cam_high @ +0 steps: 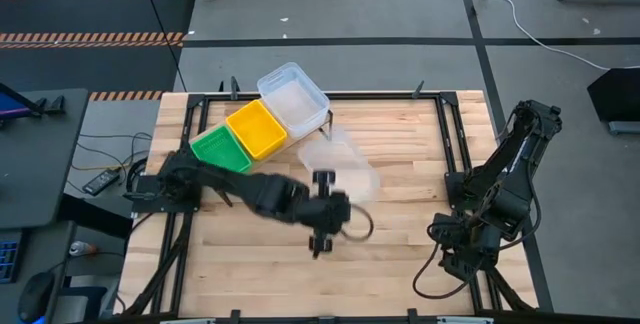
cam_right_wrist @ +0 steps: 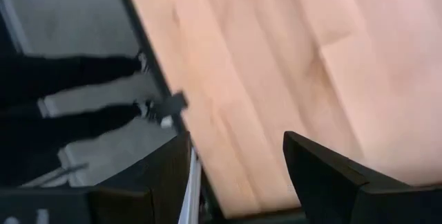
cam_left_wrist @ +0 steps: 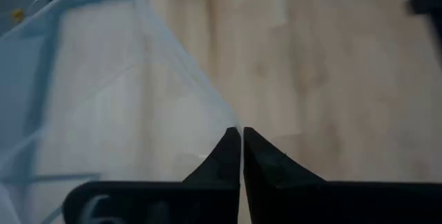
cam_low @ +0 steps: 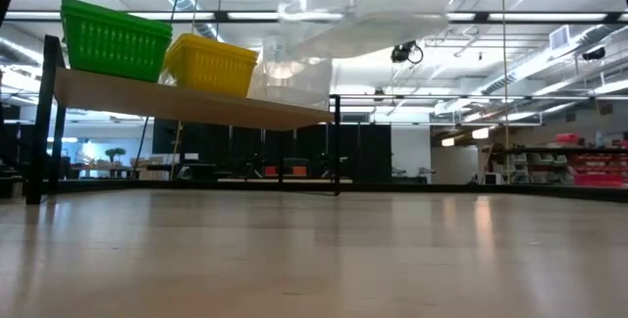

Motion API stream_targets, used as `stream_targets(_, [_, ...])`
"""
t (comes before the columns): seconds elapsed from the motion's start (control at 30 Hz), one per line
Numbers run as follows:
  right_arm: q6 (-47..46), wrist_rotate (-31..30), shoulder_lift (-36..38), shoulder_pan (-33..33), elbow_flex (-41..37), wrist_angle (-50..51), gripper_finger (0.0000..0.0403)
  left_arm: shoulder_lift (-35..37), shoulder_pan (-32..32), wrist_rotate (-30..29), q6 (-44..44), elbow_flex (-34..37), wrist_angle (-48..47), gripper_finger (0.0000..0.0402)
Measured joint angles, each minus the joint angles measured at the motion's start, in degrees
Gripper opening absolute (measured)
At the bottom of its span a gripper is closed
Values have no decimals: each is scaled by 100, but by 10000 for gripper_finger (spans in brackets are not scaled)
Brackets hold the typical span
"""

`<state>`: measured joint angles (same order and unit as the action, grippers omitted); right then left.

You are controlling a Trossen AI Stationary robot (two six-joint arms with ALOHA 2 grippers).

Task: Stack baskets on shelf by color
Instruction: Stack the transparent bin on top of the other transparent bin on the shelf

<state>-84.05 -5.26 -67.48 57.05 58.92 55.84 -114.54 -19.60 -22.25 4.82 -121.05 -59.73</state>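
A green basket, a yellow basket and a clear basket sit side by side on the slanted shelf at the table's far left. Another clear basket hangs in the air near the table's middle, high in the low view. My left gripper is shut on it. My right gripper waits open over the table's right edge, with nothing between its fingers. My left gripper pinches the clear basket's thin rim between its two fingers, which meet with almost no gap. The fingers slant down at it from the table's near left. The basket is lifted clear of the table and sits tilted in the low view.
A black metal frame runs around the tabletop. The bare wooden tabletop stretches between the two arms and toward the near edge. Cables lie beside the table on the left.
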Motion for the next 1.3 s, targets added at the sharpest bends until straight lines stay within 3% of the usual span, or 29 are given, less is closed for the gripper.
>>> stream_targets(0.37, [145,-769,0,-480,0,310,236,513,471,-774,-912,14,-721,4])
stream_targets(0.57, [212,-1138,0,-722,0,478,236,1039,674,-1351,-1450,9,-585,4])
stream_targets(0.73, [420,-1163,0,-948,-2,521,236,1448,769,-1463,-1911,19,-154,4])
stream_targets(0.93, [612,-1184,0,-1256,-2,611,236,1947,984,-2065,-2846,-20,154,6])
stream_targets(1.07, [783,-1187,0,-1506,-2,596,236,2200,1566,-1795,-2914,-24,-211,7])
stream_targets(1.3, [815,-1179,0,-1779,-4,565,236,2133,2338,-653,-2792,110,-1348,8])
